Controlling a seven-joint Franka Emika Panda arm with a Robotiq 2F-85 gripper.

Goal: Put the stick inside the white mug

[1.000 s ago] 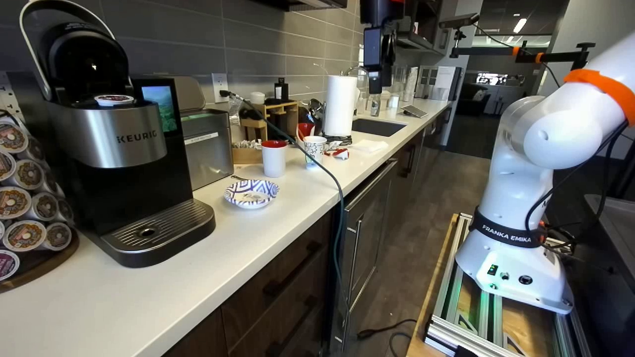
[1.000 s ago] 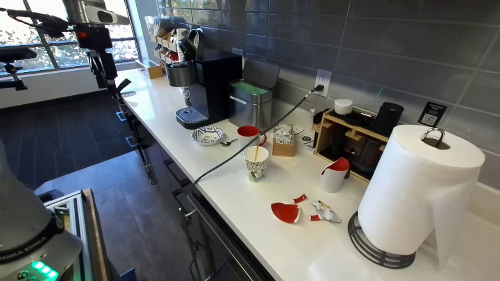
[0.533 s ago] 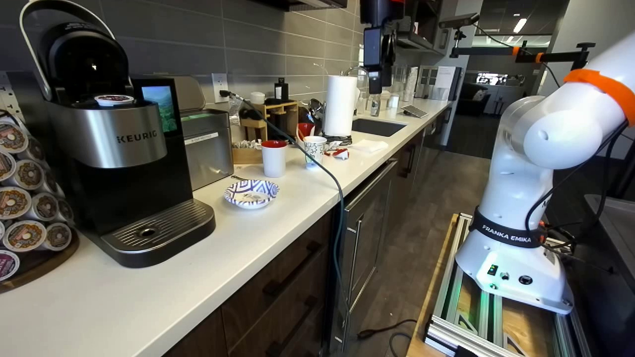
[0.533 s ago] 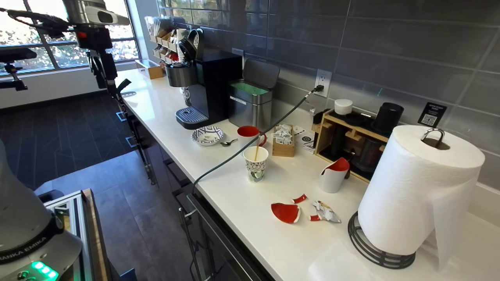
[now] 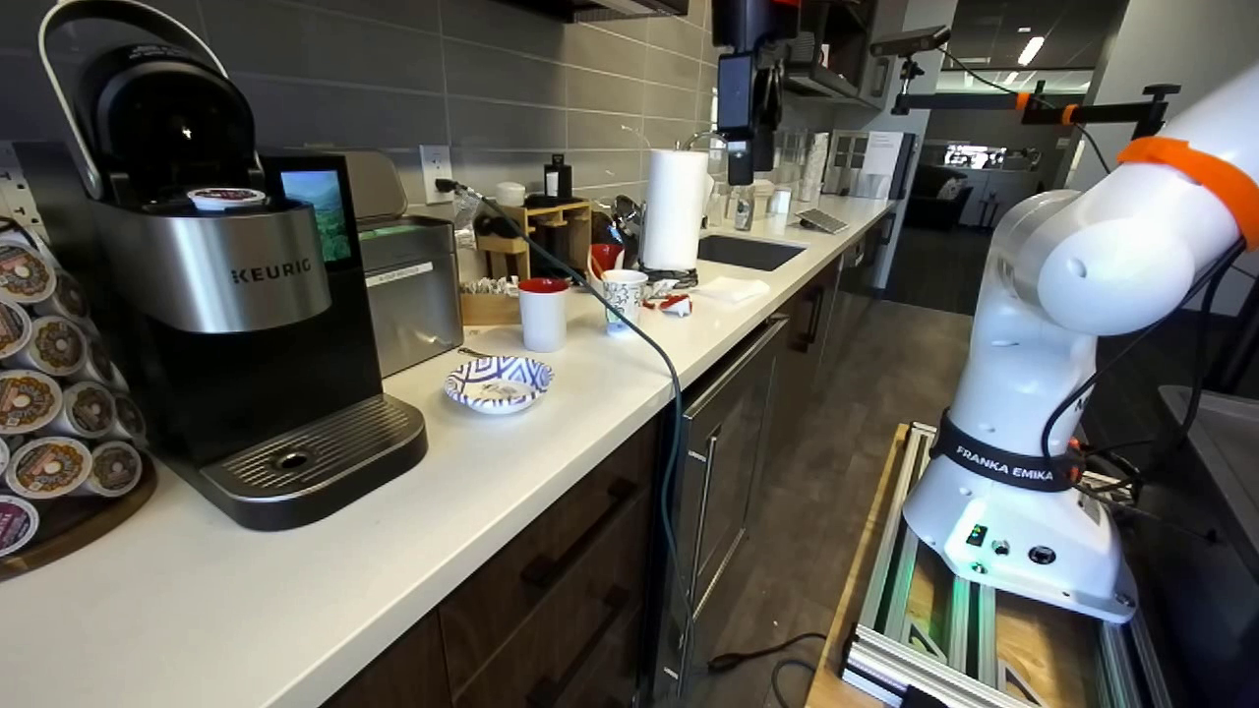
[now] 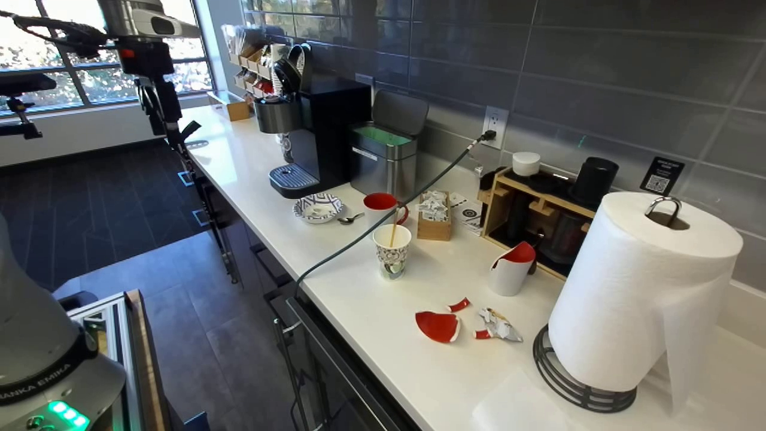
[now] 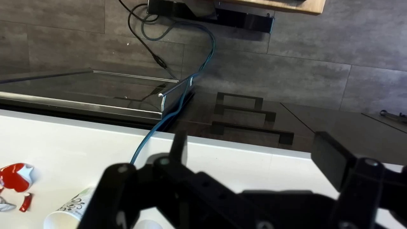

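The stick point(image 6: 393, 235) is a thin tan stirrer standing tilted in a patterned paper cup point(image 6: 392, 257) on the counter. The cup also shows in the wrist view point(image 7: 76, 203), partly hidden by my gripper. The white mug point(image 5: 543, 320) has a red inside and stands upright beside the cup; it also shows in an exterior view point(image 6: 376, 221), partly behind a cable. My gripper point(image 7: 254, 151) is open, with nothing between its fingers. It hangs high over the counter's front edge, apart from the cup and mug; it shows in both exterior views point(image 5: 752, 157) point(image 6: 179, 137).
A green-blue cable point(image 6: 353, 242) runs from the wall past the mug and cup over the counter edge. A blue-patterned bowl point(image 5: 499, 385), coffee machine point(image 5: 236, 295), broken red-and-white mug point(image 6: 508, 275), red shards point(image 6: 440, 326) and paper towel roll point(image 6: 634, 299) stand on the counter.
My gripper has shifted very slightly, a little left in an exterior view. The stick, cup and mug have not moved.
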